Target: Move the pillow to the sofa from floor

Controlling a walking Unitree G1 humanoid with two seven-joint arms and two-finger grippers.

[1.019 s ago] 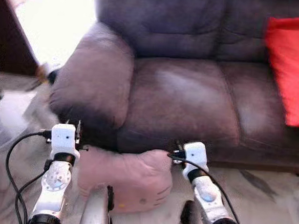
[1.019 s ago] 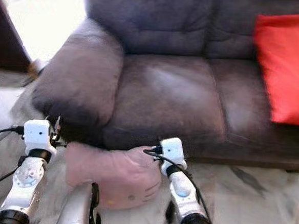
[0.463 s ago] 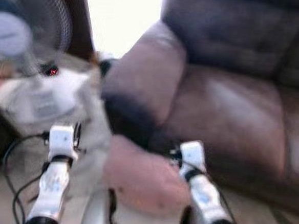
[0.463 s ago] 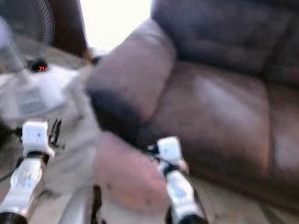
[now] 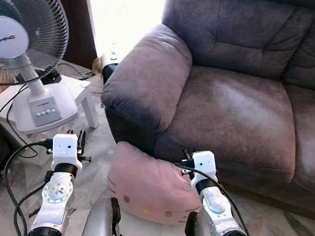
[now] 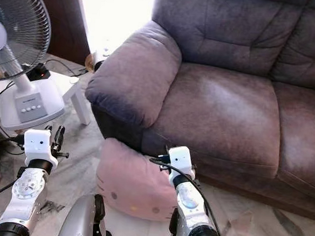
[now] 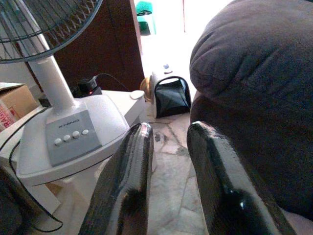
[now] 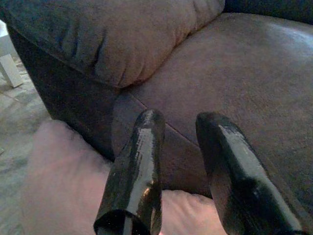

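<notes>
Pillow point(image 5: 150, 185) lies between both claws — left claw point(image 7: 168, 139), right claw point(image 8: 183, 125) — each parted, empty.

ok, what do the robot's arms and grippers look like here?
Both arms are silver metal with black joint rings and a white boxy wrist module. Black cables loop from the left arm and right arm. Each gripper, left and right, has two long glossy black fingers.
</notes>
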